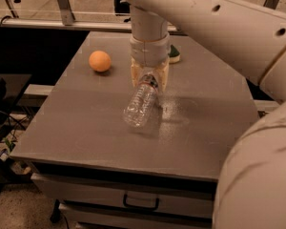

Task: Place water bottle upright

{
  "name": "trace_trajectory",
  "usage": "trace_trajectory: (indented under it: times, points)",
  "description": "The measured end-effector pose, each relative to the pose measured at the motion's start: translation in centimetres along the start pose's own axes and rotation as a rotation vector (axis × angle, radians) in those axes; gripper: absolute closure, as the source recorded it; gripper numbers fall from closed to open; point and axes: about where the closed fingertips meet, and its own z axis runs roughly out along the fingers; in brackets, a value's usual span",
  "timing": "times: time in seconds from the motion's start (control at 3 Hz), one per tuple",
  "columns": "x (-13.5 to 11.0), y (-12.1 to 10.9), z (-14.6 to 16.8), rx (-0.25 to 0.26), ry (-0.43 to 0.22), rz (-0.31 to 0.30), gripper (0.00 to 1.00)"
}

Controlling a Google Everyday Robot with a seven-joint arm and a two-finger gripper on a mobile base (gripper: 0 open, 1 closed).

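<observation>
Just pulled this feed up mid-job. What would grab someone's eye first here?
The big pale arm comes down over the middle of the grey table, where the gripper is closed on the cap end of the water bottle. The bottle slants down toward the front left, not upright. An orange ball sits toward the back left, and a green object peeks out behind the arm.

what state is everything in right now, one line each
gripper: over the middle of the table, shut on the water bottle's neck end
water bottle: held at the neck, tilted with its base toward the front, not upright
orange ball: resting on the table, back left, apart from the gripper
green object: on the table at the back, partly hidden by the arm
drawer: closed
</observation>
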Motion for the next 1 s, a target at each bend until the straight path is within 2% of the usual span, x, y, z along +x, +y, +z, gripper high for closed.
trace_trajectory:
  times: [0.33,0.67,1.0]
  points:
    - [-2.0,1.1,-3.8,0.030,-0.138,-0.137,1.00]
    - [-3.5,1.9,-6.8,0.048,-0.252,-0.288,1.00]
    - [-3.9,1.8,-9.4,0.022,-0.352,-0.448,1.00]
